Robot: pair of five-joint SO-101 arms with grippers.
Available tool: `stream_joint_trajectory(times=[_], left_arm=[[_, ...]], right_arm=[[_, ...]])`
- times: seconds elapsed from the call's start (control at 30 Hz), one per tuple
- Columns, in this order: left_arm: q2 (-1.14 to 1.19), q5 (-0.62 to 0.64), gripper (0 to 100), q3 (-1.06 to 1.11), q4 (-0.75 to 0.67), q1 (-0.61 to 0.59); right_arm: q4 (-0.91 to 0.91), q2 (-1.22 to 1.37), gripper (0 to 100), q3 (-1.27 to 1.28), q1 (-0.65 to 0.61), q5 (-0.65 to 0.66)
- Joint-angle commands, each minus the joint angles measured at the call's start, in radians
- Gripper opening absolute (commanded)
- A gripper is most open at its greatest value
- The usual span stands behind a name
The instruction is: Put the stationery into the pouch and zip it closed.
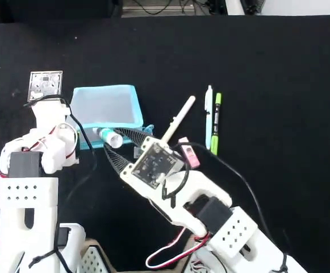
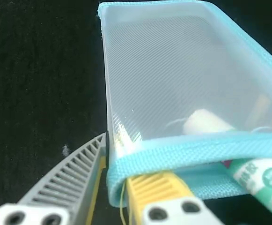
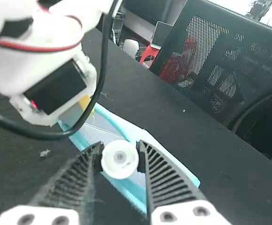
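Now — right fingers (image 3: 161, 183) clamp green-labelled glue stick (image 3: 120, 158) | left fingers (image 2: 157, 190) pinch pouch (image 2: 173, 70)

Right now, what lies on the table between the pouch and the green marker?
In the high view, three things lie between the pouch and the green marker: a slanted white stick, a pink eraser, then a white pen right beside the marker.

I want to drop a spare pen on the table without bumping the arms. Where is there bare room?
Bare table lies right of the green highlighter and along the far edge beyond the pouch. It is crowded between pouch and highlighter: the right gripper holds a glue stick at the pouch mouth.
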Motion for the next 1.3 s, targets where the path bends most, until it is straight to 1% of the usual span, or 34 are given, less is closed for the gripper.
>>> stream_joint_trajectory(times=[0.0,0.1,0.17,0.3,0.47,0.6,0.7,0.77,0.83,0.93,1.13,1.27], left_arm=[[-0.009,0.011,3,-0.036,-0.003,-0.002],[-0.009,0.011,3,-0.036,-0.003,0.001],[-0.009,0.011,3,-0.036,-0.003,0.002],[-0.009,0.011,3,-0.036,-0.003,0.001],[-0.009,0.011,3,-0.019,-0.008,0.002],[-0.009,0.011,3,-0.021,-0.009,0.002],[-0.009,0.011,3,-0.021,-0.009,0.002],[-0.009,0.011,3,-0.021,-0.009,0.002],[-0.009,0.011,3,-0.021,-0.009,-0.001],[-0.009,0.011,3,-0.021,-0.011,-0.002],[-0.009,0.011,3,-0.021,-0.011,-0.004],[-0.009,0.011,3,-0.021,-0.011,-0.004]], right_arm=[[0.003,-0.001,1.1,-0.076,0.005,-0.018],[-0.015,0.001,1.1,-0.054,-0.038,-0.017],[-0.077,0.024,1.1,-0.015,-0.074,-0.015],[-0.189,0.131,1.1,0.025,-0.078,-0.015],[-0.213,0.220,1.1,0.005,-0.080,-0.015],[-0.212,0.240,1.3,-0.007,-0.084,-0.020],[-0.212,0.237,5.8,-0.005,-0.094,-0.023],[-0.183,0.236,10.8,-0.008,-0.107,-0.023],[-0.143,0.236,13.5,-0.025,-0.130,-0.023],[-0.072,0.236,12.6,-0.062,-0.150,-0.023],[0.044,0.232,11.6,-0.130,-0.146,-0.021],[0.120,0.143,11.6,-0.140,-0.143,-0.017]])
